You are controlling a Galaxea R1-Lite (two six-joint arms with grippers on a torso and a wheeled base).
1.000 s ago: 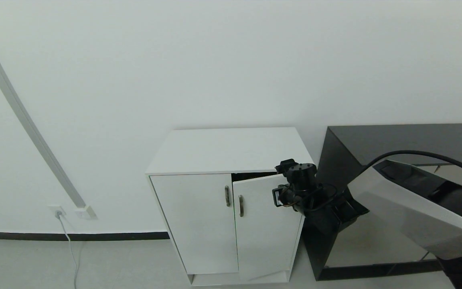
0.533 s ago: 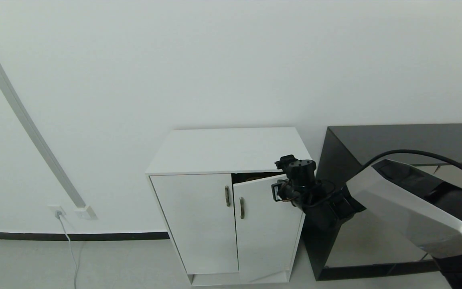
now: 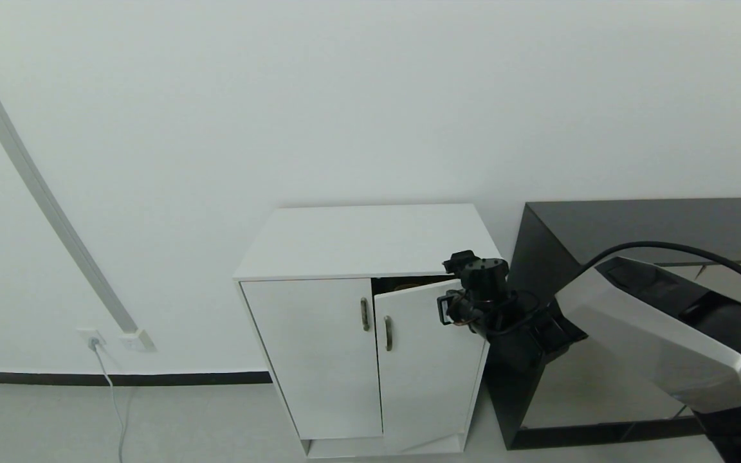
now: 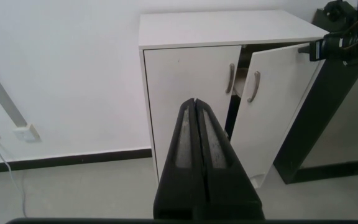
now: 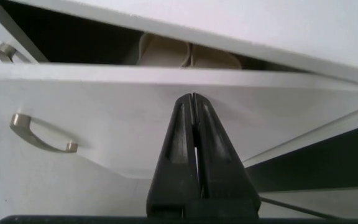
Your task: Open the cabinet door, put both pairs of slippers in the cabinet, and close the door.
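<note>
While looking down from the head camera: white cabinet (image 3: 364,241) on the floor against a white wall. On its front, left door (image 3: 312,354) shut flush. Beside it, right door (image 3: 428,373) ajar, free edge swung out a little, with a dark gap along the top. At the middle, two upright metal pulls just beside each other: left handle (image 3: 364,314) and right handle (image 3: 387,332). Up at the hinge-side top corner of the open leaf, right claw (image 3: 451,307), at the door's front. Just beside the cabinet on the robot's right, black glossy unit (image 3: 634,222). Low on the wall, well off to the left, wall socket (image 3: 91,337) with grey cable (image 3: 116,399) hanging to the floor. Above that, a slanted conduit (image 3: 36,186).

From the left wrist: left claw (image 4: 195,106) closed, fingers pressed together, gripping nothing, held well back from the cabinet (image 4: 229,25). Beyond it, right door (image 4: 272,106) ajar, with the right claw (image 4: 319,48) at its upper outer corner.

From the right wrist: right claw (image 5: 194,99) closed, only a hairline slit between the fingers, gripping nothing. Tips at the right door (image 5: 104,118) just under its top edge. Through the gap above, beige slippers (image 5: 166,53) inside the cabinet, side by side, lower parts hidden by the door. Cannot tell how many pairs.
</note>
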